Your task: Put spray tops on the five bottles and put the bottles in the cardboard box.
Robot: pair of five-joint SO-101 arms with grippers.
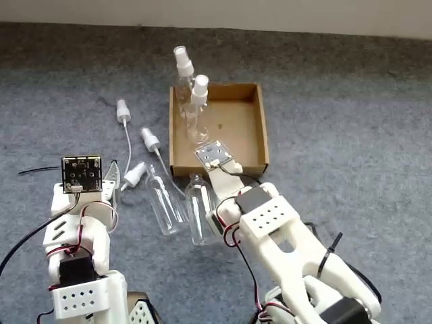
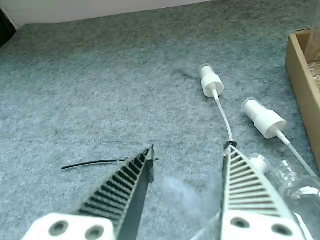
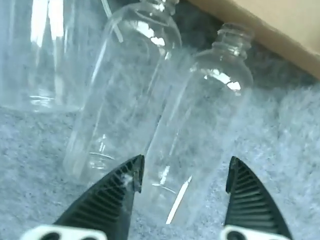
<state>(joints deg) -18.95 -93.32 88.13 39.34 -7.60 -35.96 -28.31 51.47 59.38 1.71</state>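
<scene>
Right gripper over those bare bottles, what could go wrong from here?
The right gripper hangs open over one bottle that lies right beside a second bottle; closing could nudge both or let the round one roll away. The left gripper sits at a spray top's tube and could snag it.

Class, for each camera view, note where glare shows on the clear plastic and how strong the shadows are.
Right wrist view: white streaks of glare run along the uncapped bottle ahead of the open right gripper. High view: the neighbouring bottle catches pale reflections, and shadows on the carpet are soft. Left wrist view: the loose spray tops cast only faint shadows.
</scene>
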